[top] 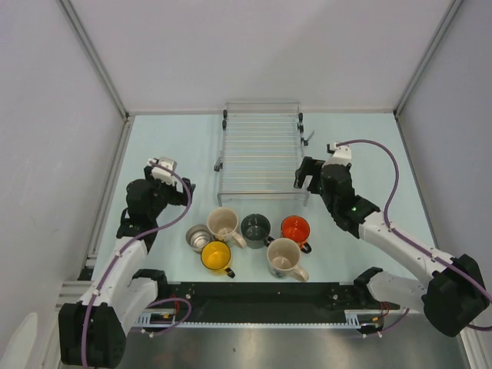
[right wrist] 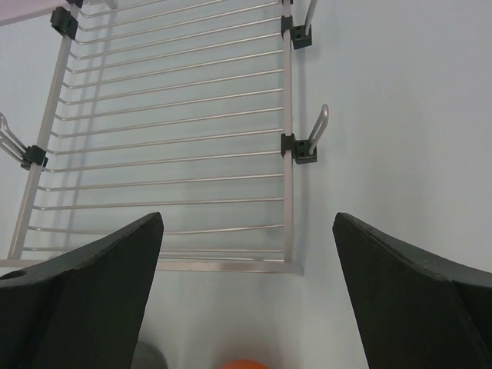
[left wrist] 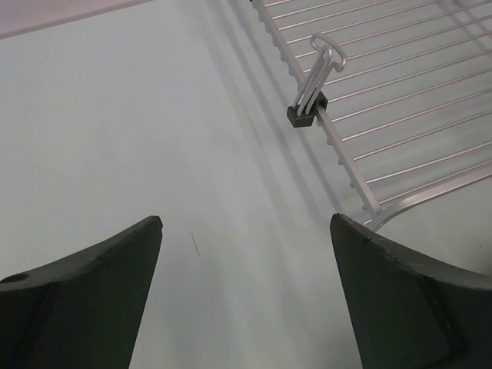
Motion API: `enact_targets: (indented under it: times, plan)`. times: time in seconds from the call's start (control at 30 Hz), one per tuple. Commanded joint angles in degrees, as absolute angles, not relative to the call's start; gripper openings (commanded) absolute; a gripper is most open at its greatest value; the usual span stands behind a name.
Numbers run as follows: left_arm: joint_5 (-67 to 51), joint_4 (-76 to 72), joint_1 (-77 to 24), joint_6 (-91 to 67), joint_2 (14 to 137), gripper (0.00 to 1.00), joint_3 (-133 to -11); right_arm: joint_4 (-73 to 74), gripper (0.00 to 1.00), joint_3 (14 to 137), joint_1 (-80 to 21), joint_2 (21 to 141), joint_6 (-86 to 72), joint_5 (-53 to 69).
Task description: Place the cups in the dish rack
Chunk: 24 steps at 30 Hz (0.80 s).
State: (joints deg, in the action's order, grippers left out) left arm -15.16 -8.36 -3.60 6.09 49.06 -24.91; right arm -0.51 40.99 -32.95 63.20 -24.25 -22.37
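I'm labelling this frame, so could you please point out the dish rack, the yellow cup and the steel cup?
dish rack (top: 261, 150), top external view, bare wires at its middle.
yellow cup (top: 216, 254), top external view, inside of its bowl.
steel cup (top: 198, 237), top external view, its open mouth.

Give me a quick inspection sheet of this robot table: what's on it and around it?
Surface: pale green table, no spills seen.
Job's things: wire rack empty, far middle; six cups upright on the table before it: beige cup, second beige cup, dark grey cup, orange-red cup, yellow cup, steel cup.
Clutter: nothing seen.
Jaws: left jaws open, left of the rack; right jaws open, by its right near corner.
Cables: left purple cable and right purple cable run along the arms.
Surroundings: white walls on three sides.
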Motion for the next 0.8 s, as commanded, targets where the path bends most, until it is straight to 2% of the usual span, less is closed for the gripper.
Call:
enact_targets:
  times: [0.0, 0.27, 0.47, 0.77]
  plan:
    - [-15.98, -8.53, -3.25, 4.48, 48.25, 1.00, -27.33, -0.53, 1.00, 45.95, -32.79, 65.73, -21.89, -26.98]
    - [-23.91, -8.00, -5.00, 1.15, 55.71, 1.00, -36.20, 6.06, 1.00, 67.64, -28.31, 86.01, -16.09, -30.50]
    - [-10.83, -8.44, -14.92, 2.11, 66.43, 1.00, -44.72, 9.83, 1.00, 84.16, -22.24, 101.91, -14.77, -29.01]
    - [-7.91, -9.40, -17.31, 0.44, 86.21, 1.00, -56.42, 15.45, 1.00, 107.12, -17.32, 121.62, -10.46, -22.51]
